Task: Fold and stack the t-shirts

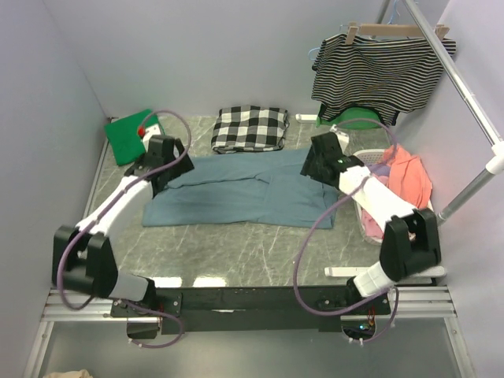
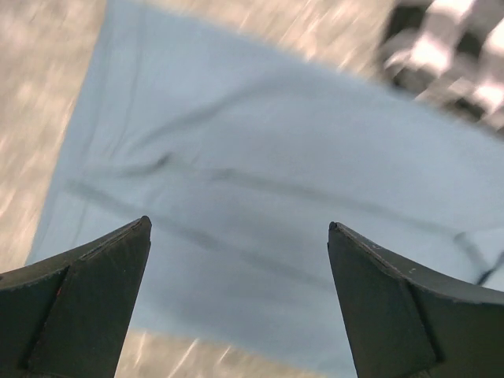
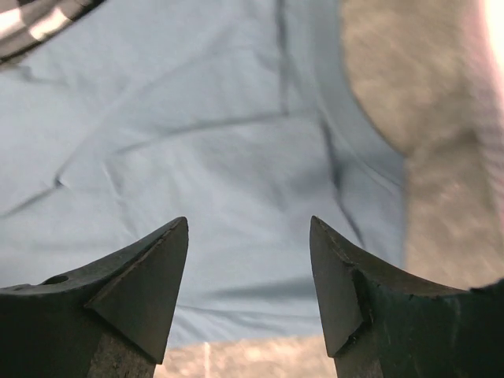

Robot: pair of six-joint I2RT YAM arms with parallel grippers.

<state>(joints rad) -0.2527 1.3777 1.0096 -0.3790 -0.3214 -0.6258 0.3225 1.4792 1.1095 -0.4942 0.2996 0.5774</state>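
- Slate-blue t-shirt (image 1: 236,193) lies spread flat at the table's centre. Its far edge is partly hidden beneath both arms.
- Left gripper (image 2: 238,224) hovers over the shirt's 9 o'clock end, jaws spread wide with nothing between them. Its wrist view is badly blurred.
- Right gripper (image 3: 249,220) hangs above the shirt's 3 o'clock end, jaws apart, gripping nothing.
- Green t-shirt (image 1: 124,140) sits folded at 10 o'clock, one corner covered by the left arm.
- Checked cloth (image 1: 250,128) lies at 12 o'clock.
- Striped top (image 1: 378,71) hangs at 2 o'clock.
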